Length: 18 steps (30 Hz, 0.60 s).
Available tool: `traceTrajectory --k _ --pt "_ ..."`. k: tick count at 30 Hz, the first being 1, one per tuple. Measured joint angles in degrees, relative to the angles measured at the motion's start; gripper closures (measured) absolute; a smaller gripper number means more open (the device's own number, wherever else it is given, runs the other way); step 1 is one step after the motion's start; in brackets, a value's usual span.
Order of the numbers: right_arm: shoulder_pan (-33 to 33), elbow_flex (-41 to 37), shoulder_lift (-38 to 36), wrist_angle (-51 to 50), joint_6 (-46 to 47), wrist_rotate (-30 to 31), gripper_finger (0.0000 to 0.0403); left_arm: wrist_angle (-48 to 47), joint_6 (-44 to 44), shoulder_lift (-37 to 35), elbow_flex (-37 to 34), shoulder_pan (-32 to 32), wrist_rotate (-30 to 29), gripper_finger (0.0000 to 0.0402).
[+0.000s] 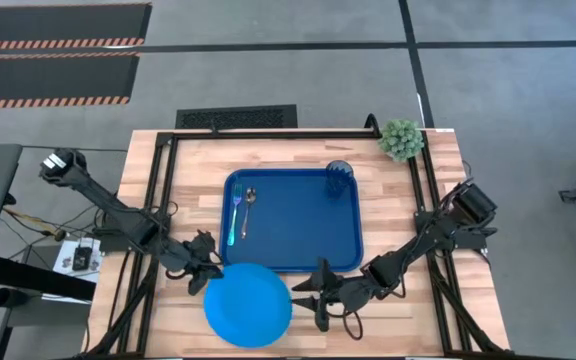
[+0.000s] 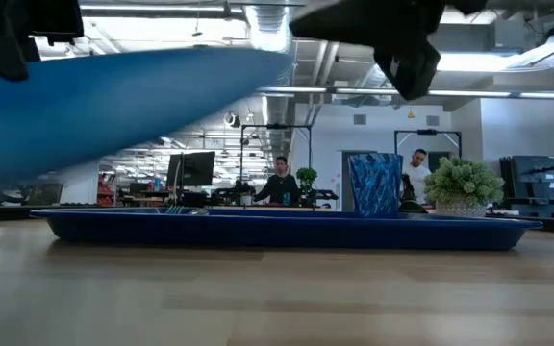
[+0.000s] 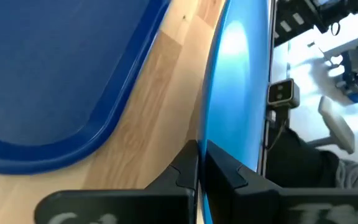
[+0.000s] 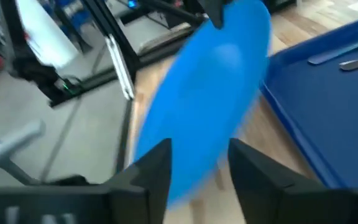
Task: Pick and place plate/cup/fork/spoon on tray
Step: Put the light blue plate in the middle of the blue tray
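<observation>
Overhead and level views of a two-arm table rig. The left gripper (image 1: 211,272) is pinching the rim of the plate (image 1: 248,303), its fingers (image 3: 185,171) pressed together on the thin edge; the plate is hanging above the wooden table (image 1: 408,210), off the surface and tilted, just beside the near edge of the tray (image 1: 293,220). The right gripper (image 1: 306,292) is sitting at the plate's opposite side with its fingers (image 4: 151,168) spread apart, and the plate's edge is lying in front of the gap; whether they are touching it cannot be told. The tray is resting at the middle of the table. The cup (image 1: 340,178) is standing upright in the tray's far right corner. The fork (image 1: 235,215) and the spoon (image 1: 248,210) are lying side by side in the tray's left part, the fork nearer the rim. A small potted plant (image 1: 401,139) is standing on the table's far right corner, outside the tray. Two people (image 2: 282,181) are showing in the room beyond the table
</observation>
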Motion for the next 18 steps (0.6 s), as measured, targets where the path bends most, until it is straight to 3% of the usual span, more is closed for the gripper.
traceTrajectory --k 4,9,13,18 --pt "-0.7 0.0 0.1 -1.2 5.1 -0.2 0.0178 3.4 -0.3 1.3 0.0 0.0 -0.2 0.0401" --pt "-2.2 -0.1 0.1 -3.5 7.6 -1.2 0.0182 3.8 0.0 1.4 0.0 0.0 -1.3 0.0401" --pt "-3.0 -0.1 0.1 -1.0 7.7 -6.0 0.0211 4.5 0.3 1.4 0.0 0.0 -2.4 0.0401" --pt "-3.4 0.0 0.1 -0.7 7.8 -7.4 0.0282 5.8 1.6 1.4 0.0 0.0 -3.6 0.0401"
